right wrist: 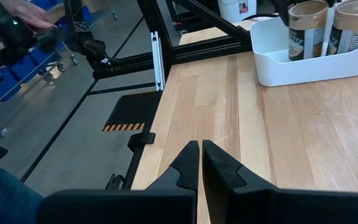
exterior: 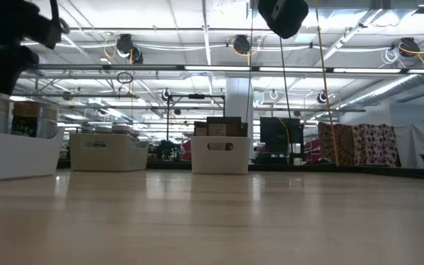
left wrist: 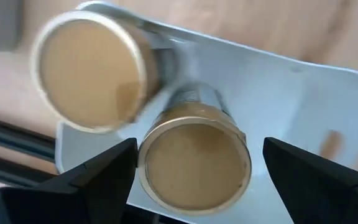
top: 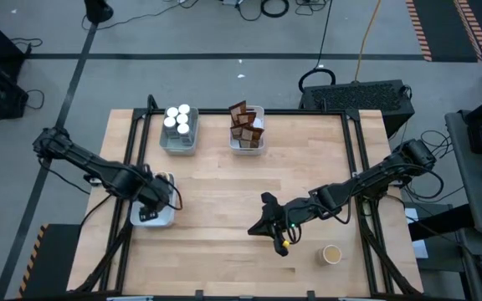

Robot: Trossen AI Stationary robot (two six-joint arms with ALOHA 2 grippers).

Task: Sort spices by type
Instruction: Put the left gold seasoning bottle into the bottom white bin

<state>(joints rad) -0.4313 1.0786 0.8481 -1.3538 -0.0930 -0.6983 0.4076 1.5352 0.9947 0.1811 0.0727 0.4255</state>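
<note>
In the high view my left gripper (top: 159, 201) hangs open over the white tray (top: 145, 219) at the middle of the table's left side. The left wrist view shows two tan-topped jars standing in that tray (left wrist: 303, 106). My left gripper (left wrist: 199, 144) has its fingers on either side of one jar (left wrist: 194, 165), with a gap showing on one side. The other jar (left wrist: 89, 71) stands beside it. My right gripper (top: 258, 227) (right wrist: 201, 146) is shut and empty above the bare near-middle of the table. One more tan-topped jar (top: 331, 253) stands on the table near the right near corner.
At the far edge, a tray holds white-topped jars (top: 178, 121) and another holds dark brown packets (top: 246, 125). Black frame rails (top: 354, 159) run along the table's sides. In the low view the two far trays (exterior: 109, 151) (exterior: 219, 153) stand behind open wood.
</note>
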